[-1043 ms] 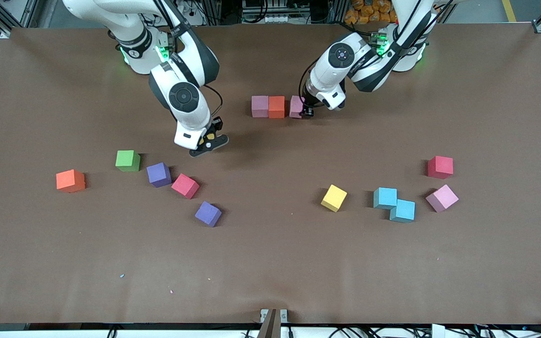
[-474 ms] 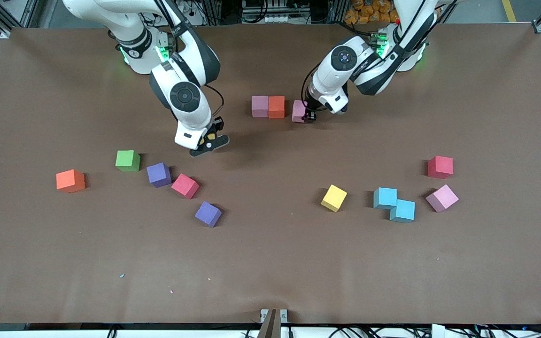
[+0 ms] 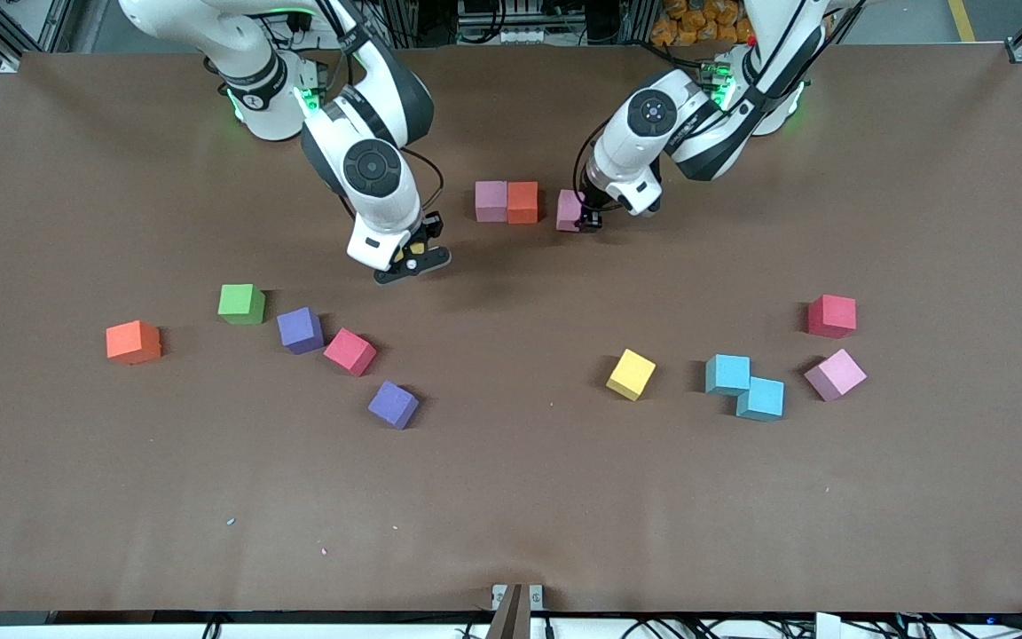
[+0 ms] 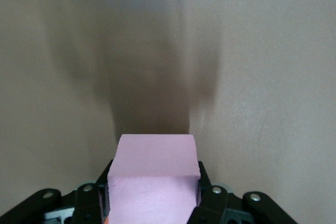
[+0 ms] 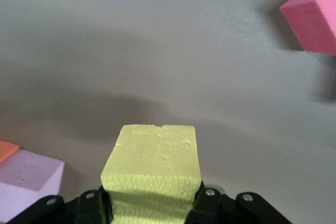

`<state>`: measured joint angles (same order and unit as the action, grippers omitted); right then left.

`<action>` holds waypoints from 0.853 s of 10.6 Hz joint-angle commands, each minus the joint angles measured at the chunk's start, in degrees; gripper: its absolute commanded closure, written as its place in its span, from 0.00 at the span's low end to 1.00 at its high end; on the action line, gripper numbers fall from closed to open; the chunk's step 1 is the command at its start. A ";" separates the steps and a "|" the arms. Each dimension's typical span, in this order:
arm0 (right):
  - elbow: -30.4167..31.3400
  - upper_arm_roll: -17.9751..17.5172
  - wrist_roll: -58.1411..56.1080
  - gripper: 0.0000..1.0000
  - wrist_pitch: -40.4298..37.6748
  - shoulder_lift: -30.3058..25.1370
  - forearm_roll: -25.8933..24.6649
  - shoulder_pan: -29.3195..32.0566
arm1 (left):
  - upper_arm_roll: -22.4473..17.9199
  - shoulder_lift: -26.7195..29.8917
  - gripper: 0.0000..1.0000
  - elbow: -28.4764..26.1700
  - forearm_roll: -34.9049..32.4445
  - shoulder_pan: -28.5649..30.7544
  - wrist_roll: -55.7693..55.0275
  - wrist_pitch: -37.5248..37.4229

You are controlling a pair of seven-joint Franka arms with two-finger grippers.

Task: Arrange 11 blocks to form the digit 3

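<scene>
On the brown surface (image 3: pixel 511 497), taken from the right arm's end, lie an orange block (image 3: pixel 133 342), the green cube (image 3: pixel 241 303), a purple block (image 3: pixel 300 330), a red block (image 3: pixel 350 351) and, at five o'clock of it, a second purple block (image 3: pixel 393 404). The right pincer (image 3: pixel 412 259) hangs over bare surface, clamped on a yellow block (image 5: pixel 155 166); the front view shows only a sliver of that block, the right wrist view its whole top. At two o'clock of it a pink block (image 3: pixel 491 201) touches an orange-red block (image 3: pixel 522 202). Just beside them, apart, the left pincer (image 3: pixel 584 218) grips another pink block (image 3: pixel 569 210); whether it rests on the surface I cannot tell. Toward the left arm's end lie a second yellow block (image 3: pixel 631 374), two touching cyan blocks (image 3: pixel 744 386), a pink one (image 3: pixel 835 374) and a red one (image 3: pixel 831 316).
</scene>
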<state>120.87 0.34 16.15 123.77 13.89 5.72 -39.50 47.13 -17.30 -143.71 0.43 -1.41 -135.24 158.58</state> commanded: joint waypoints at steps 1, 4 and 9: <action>-1.77 0.02 1.95 0.84 -1.07 0.79 1.84 -0.76 | -3.45 0.95 1.00 -0.43 -1.22 -3.86 -3.18 0.50; -1.69 0.02 2.13 0.85 -1.07 0.79 1.92 -0.67 | -3.45 1.91 1.00 -0.26 -1.22 -4.83 -7.05 -0.11; -1.25 0.02 3.35 0.85 -0.99 1.14 2.53 -0.58 | -5.56 2.53 1.00 0.88 -1.13 -9.84 -10.83 -0.20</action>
<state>120.37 0.60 17.94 123.34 14.36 6.90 -40.08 42.50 -16.52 -142.84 0.43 -10.19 -144.24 158.60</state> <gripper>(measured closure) 0.471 0.396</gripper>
